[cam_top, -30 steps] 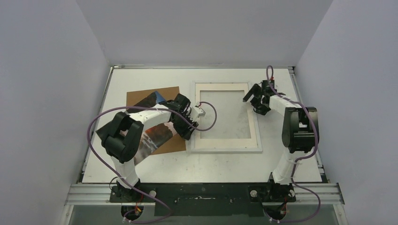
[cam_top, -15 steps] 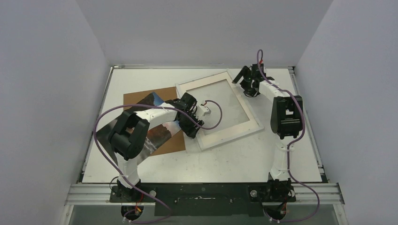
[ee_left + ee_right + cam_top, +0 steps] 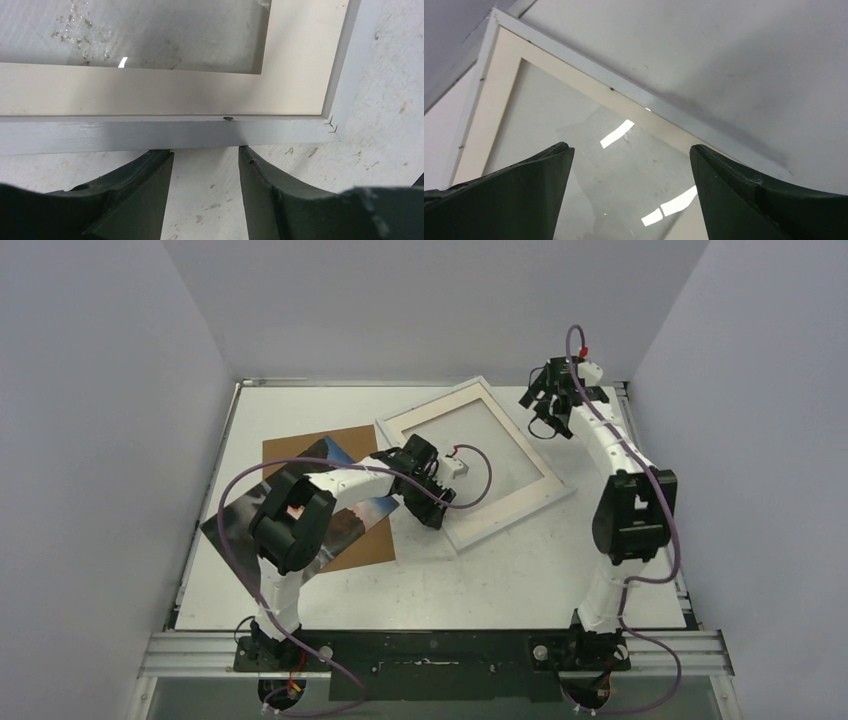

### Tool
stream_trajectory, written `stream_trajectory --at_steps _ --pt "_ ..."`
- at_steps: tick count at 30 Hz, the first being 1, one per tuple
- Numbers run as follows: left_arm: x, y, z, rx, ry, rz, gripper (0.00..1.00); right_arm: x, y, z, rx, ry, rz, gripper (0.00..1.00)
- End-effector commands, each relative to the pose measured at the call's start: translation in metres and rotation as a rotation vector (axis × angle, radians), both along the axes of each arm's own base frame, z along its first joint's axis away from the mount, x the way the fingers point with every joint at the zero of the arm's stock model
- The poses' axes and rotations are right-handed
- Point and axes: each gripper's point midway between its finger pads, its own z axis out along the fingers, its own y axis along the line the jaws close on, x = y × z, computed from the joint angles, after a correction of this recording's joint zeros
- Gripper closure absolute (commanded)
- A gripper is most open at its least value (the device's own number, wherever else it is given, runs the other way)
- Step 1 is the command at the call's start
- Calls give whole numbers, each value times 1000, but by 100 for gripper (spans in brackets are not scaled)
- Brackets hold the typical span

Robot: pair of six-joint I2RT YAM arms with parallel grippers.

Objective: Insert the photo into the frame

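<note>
A: How far along is the task?

B: Not far, I think. The photo lies at the near left of the table, on a brown board and partly under the left arm. It is beside the frame, not in it.

A: And the frame?

B: The frame lies flat and slanted in the middle. A cream mat and the glass are inside it.

A: What are the grippers doing?

B: The left gripper is half open. Its tips are against the white outer edge of the frame, and there is nothing between the fingers. Farther back, the right gripper hangs above the far corner, wide open, and it holds nothing.

A: So what is left?

B: Almost everything, in my judgement. The photo must be picked up and laid over the mat, and probably the board goes on top.

A: Is there any brand or label?

B: I can read no writing anywhere.
</note>
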Motion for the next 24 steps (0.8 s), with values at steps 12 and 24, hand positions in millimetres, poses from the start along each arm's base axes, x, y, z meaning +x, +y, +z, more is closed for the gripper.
stream_trajectory --at_steps 12,24 --pt "28 18 56 -182 52 126 48 -174 -6 -47 177 134 -176 4" --pt "33 83 87 -197 48 234 47 -162 -22 -84 216 102 -296 25"
